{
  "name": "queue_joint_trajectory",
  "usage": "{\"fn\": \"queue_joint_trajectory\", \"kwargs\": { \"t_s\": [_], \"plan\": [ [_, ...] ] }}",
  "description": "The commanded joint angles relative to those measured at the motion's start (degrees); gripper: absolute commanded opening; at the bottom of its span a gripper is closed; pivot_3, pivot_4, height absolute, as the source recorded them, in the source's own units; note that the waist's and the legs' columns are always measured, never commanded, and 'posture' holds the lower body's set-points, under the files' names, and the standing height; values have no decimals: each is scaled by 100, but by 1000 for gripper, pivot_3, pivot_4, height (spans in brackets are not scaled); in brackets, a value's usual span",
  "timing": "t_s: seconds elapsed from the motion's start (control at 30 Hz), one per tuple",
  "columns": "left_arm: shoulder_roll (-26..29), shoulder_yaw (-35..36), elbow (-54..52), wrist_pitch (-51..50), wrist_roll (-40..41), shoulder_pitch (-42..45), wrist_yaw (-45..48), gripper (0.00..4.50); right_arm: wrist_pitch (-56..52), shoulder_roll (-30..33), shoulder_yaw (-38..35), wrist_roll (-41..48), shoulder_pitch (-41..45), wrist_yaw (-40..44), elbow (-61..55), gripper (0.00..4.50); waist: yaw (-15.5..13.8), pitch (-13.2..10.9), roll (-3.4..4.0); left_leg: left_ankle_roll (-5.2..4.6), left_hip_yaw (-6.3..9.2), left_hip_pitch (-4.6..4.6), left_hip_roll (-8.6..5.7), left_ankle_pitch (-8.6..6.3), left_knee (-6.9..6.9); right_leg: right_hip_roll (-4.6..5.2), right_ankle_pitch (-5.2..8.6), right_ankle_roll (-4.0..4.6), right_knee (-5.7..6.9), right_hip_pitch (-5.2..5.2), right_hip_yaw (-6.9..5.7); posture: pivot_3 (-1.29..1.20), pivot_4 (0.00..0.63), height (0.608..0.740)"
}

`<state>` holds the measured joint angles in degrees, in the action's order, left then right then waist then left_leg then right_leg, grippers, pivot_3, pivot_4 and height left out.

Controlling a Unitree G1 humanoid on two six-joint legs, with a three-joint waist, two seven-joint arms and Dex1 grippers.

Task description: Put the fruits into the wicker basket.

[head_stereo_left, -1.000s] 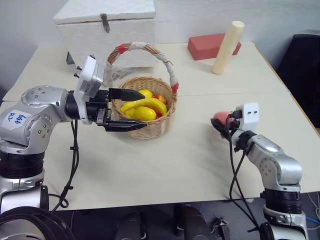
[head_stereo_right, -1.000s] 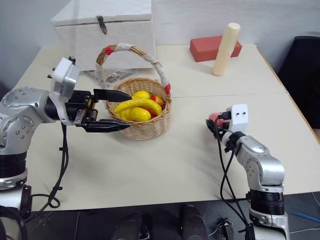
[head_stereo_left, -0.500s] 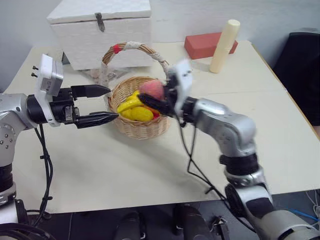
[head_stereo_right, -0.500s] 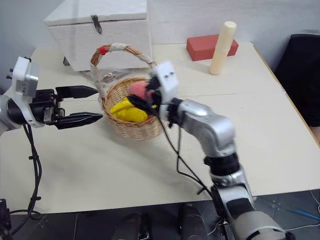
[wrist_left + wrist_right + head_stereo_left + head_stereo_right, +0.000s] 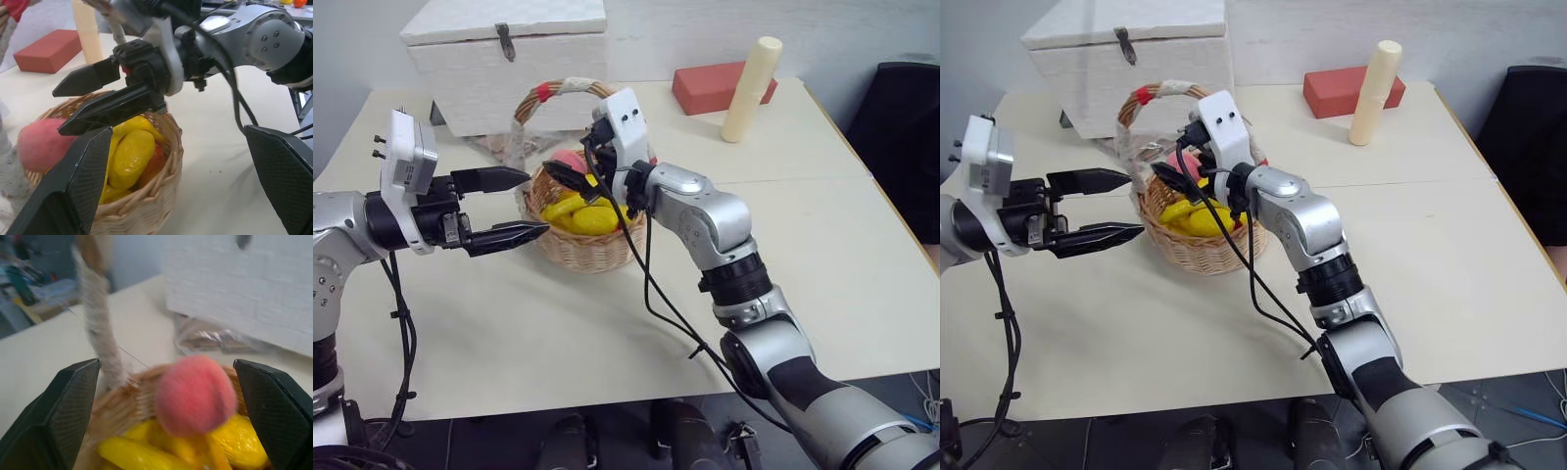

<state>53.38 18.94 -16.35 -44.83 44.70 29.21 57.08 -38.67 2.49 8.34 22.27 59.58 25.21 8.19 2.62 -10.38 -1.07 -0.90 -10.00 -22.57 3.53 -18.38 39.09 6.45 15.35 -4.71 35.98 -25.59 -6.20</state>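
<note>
The right gripper [image 5: 1175, 178] was found over the wicker basket [image 5: 1200, 250], its two black fingers spread apart with nothing between them. The pink peach [image 5: 195, 395] was seen just beyond the fingertips, free of both fingers and above the yellow fruit; whether it had already come to rest could not be told. In the left wrist view the peach [image 5: 41, 145] was seen at the basket's rim, at about 9 o'clock from the lemon-like fruit [image 5: 129, 157].

The left gripper [image 5: 514, 206] was held level at about 9 o'clock of the basket, jaws wide and empty, just beside the wicker wall and not touching it.

Inside the basket the banana [image 5: 570, 209] and the lemon-like fruit were lying together, with a small red-orange piece beside them. No fruit was observed on the table [image 5: 607, 323] around the basket.

At about 12 o'clock from the basket a white lidded box [image 5: 504, 59] was noted, and at about 2 o'clock a red block [image 5: 720, 86] and a cream cylinder [image 5: 749, 88], all well apart from it.

The task was judged nearly complete: the peach was released at the basket, and only its settling and the withdrawal of the arm appeared to remain.
</note>
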Motion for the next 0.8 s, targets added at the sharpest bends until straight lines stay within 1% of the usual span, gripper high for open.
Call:
{"fn": "queue_joint_trajectory", "kwargs": {
  "t_s": [0.03,0.17,0.23,0.37,0.43,0.5,0.57,0.63,0.8],
  "plan": [
    [-23,-110,-4,140,54,217,53,4500,-761,495,-371,704,-534,367,-1535,4483,-39,1,-2,0,1,-1,0,-1,0,0,0,0,-1,1,-1,0,150,740],
    [-75,-375,240,228,-25,502,188,4500,-1846,1241,-981,1743,-1334,525,-2968,4483,-103,1,-2,-2,0,-3,-3,-4,2,0,0,0,-6,1,-1,0,150,740],
    [-107,-502,361,280,-63,644,249,4500,-2128,1686,-1349,1998,-1770,491,-3485,4483,-101,1,-2,-2,1,-2,-2,-3,2,-1,0,0,-4,1,-2,0,150,740],
    [-142,-710,586,392,-158,859,394,4500,-2231,2350,-2144,1900,-2354,9,-3822,4483,-83,1,-2,-1,-7,9,-5,-3,2,-3,1,3,-2,3,3,0,150,740],
    [-152,-758,664,430,-194,922,432,4500,-2302,2557,-2486,2014,-2547,-68,-3824,4483,-70,1,-2,-1,-16,17,-23,-3,2,-5,1,5,-3,3,8,0,150,740],
    [-167,-780,699,449,-208,950,464,4500,-2320,2661,-2664,2095,-2646,-121,-3768,4483,-76,1,-2,3,-15,19,-23,-2,1,-6,6,14,-3,2,8,0,150,740],
    [-208,-828,725,498,-245,958,489,4500,-2192,2602,-2545,2012,-2561,-217,-3611,4483,-66,1,-2,8,-15,23,-19,-2,-1,-10,8,19,-3,2,9,0,150,740],
    [-252,-874,741,541,-280,976,502,4500,-1926,2474,-2191,1752,-2387,-303,-3436,4483,-65,1,-2,11,-16,25,-15,-1,0,-13,9,20,-3,2,10,0,150,740],
    [-336,-886,662,556,-281,1004,486,4500,-1074,1887,-1358,984,-1925,-523,-2625,4483,-68,1,-1,15,-17,27,-14,2,1,-14,10,21,1,1,13,0,150,740]
  ]
}}
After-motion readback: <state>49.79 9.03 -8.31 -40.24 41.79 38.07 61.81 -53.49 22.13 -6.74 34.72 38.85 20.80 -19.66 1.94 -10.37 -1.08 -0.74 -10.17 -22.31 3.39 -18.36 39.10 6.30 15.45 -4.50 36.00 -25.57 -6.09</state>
